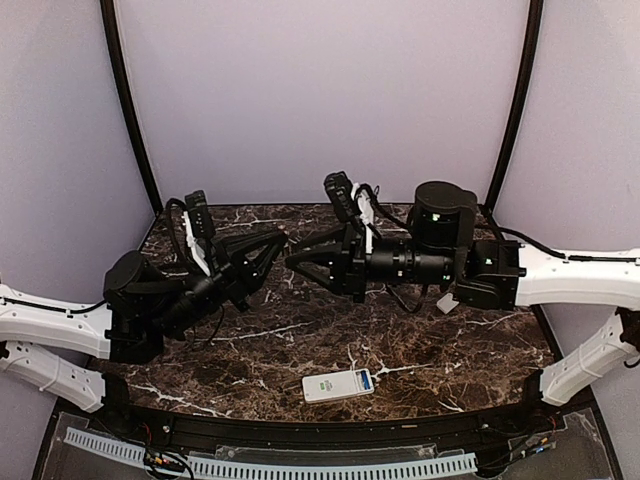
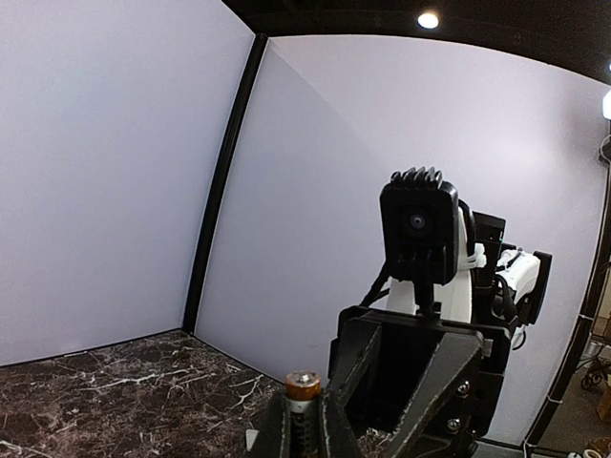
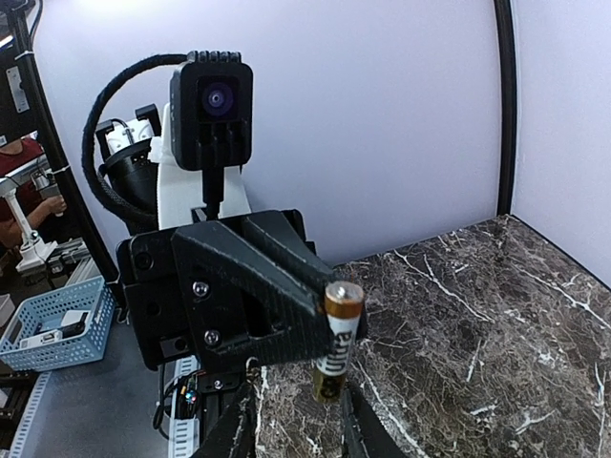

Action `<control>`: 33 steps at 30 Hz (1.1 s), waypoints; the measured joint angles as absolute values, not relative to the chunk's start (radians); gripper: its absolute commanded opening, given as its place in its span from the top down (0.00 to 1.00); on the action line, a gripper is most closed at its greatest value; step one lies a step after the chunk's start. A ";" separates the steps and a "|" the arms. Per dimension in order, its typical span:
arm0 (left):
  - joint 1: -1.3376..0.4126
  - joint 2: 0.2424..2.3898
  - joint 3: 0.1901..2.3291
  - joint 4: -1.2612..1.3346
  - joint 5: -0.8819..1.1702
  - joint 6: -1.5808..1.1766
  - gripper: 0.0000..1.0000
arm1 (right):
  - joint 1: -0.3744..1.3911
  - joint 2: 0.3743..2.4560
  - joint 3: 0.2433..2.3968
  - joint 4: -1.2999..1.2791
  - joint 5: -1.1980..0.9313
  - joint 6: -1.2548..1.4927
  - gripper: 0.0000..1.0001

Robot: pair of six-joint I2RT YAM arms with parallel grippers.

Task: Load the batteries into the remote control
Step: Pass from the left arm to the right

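My left gripper (image 1: 278, 243) (image 2: 304, 410) is raised above the table's middle and is shut on a battery (image 2: 304, 385). The battery has a copper end cap and a black and gold body, which shows in the right wrist view (image 3: 336, 342). My right gripper (image 1: 298, 258) (image 3: 298, 429) faces the left one tip to tip. It is open, with its fingers on either side of the battery's lower end. The white remote control (image 1: 338, 385) lies flat near the table's front edge, apart from both grippers. It has a small green mark and a blue patch at its right end.
A small white piece (image 1: 447, 302) lies on the dark marble table (image 1: 300, 340) under my right arm. Pale walls with black posts (image 1: 130, 110) enclose the back and sides. A blue basket (image 3: 57, 329) stands off the table.
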State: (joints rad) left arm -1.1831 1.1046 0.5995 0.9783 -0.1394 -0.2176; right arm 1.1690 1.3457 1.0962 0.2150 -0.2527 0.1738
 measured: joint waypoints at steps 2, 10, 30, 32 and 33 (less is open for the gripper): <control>-1.183 1.118 0.599 0.978 -0.139 -0.224 1.00 | 1.169 1.368 1.112 0.215 -0.260 0.173 0.77; -1.188 1.121 0.599 0.979 -0.141 -0.249 1.00 | 1.163 1.410 1.132 0.215 -0.274 0.170 0.87; -1.195 1.122 0.566 0.977 -0.155 -0.252 0.27 | 1.158 1.398 1.132 0.155 -0.265 0.196 1.00; -1.195 1.109 0.554 0.956 -0.159 -0.224 0.22 | 1.158 1.388 1.132 0.125 -0.262 0.198 1.00; -1.195 1.097 0.550 0.941 -0.160 -0.204 0.21 | 1.157 1.380 1.132 0.100 -0.258 0.204 1.00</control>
